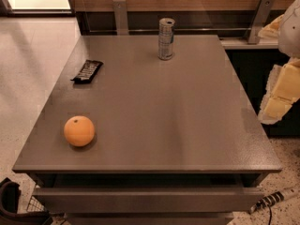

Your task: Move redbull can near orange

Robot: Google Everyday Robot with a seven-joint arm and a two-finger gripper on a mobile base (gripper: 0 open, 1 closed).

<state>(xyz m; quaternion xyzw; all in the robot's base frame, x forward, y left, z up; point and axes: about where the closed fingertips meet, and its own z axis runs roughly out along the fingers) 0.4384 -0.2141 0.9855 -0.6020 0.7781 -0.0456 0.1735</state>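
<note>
The redbull can [166, 39] stands upright at the far middle of the grey table [164, 116], slim and silvery with a shiny top. The orange [79, 131] sits near the front left corner of the table, far from the can. My gripper [275, 108] is a white and pale yellow shape at the right edge of the view, off the table's right side and level with its middle. It holds nothing that I can see and is well away from both the can and the orange.
A flat black snack bar wrapper [87, 71] lies on the left part of the table. A wooden wall with metal brackets [120, 15] runs behind the table. A dark counter [255, 69] stands to the right. Speckled floor lies to the left.
</note>
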